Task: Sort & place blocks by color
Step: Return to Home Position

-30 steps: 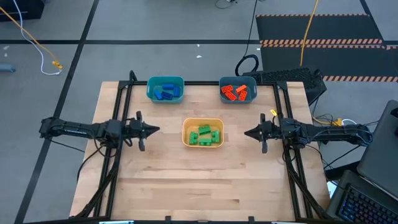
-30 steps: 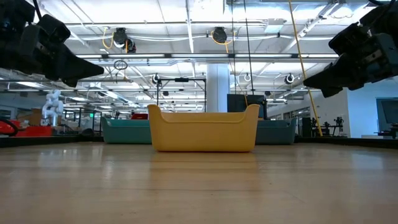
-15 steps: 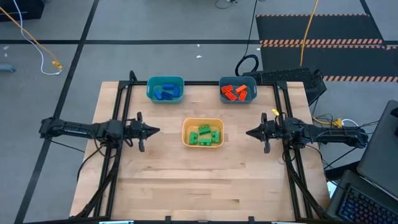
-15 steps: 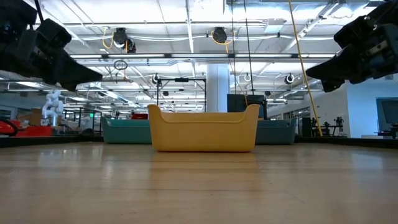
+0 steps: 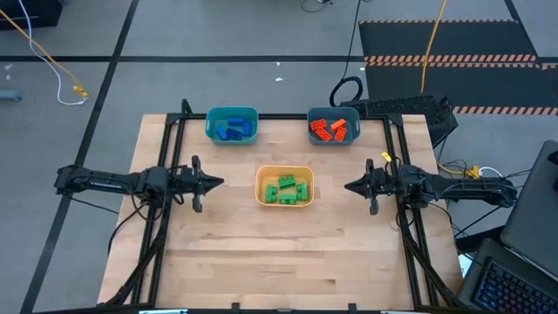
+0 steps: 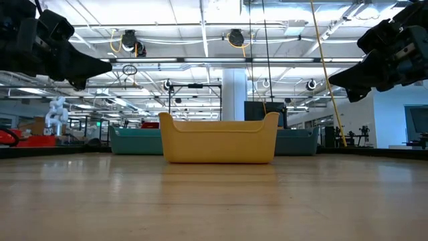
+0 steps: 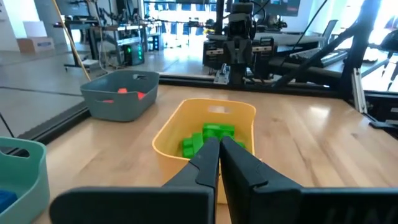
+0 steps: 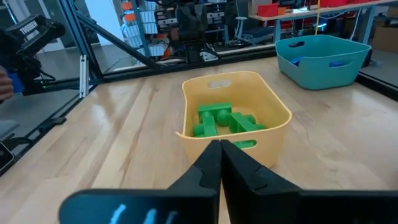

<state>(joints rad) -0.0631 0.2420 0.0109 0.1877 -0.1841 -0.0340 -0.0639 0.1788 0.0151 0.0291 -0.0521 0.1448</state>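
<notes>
the pale wooden bench (image 5: 288, 262), edged by a black metal frame (image 5: 283, 116), carries everything. the dark left arm (image 5: 113, 182) lies level across the bench's left edge and points inward. the dark right arm (image 5: 453, 187) lies level across the right edge and faces it.

three rectangular plastic bins stand between them. a teal bin (image 5: 209, 127) sits against the far edge toward the far-left corner. a slate-blue bin (image 5: 334, 142) sits against the same edge toward the far-right corner. a yellow bin (image 5: 259, 186) stands at the middle of the bench, well apart from both.

the left gripper (image 5: 218, 182) hangs above the wood inside the left edge, aimed at the yellow bin and apart from it. its two fingers (image 7: 205, 158) are pressed together on nothing. the right gripper (image 5: 349, 186) hangs the same way inside the right edge, also clear of the yellow bin. its fingers (image 8: 208, 162) are clenched on nothing too.

the small studded plastic blocks all lie inside bins: the blue blocks (image 5: 233, 129) in the teal bin, the orange blocks (image 5: 331, 129) in the slate-blue bin, and the green blocks (image 5: 288, 190) in the yellow bin.
</notes>
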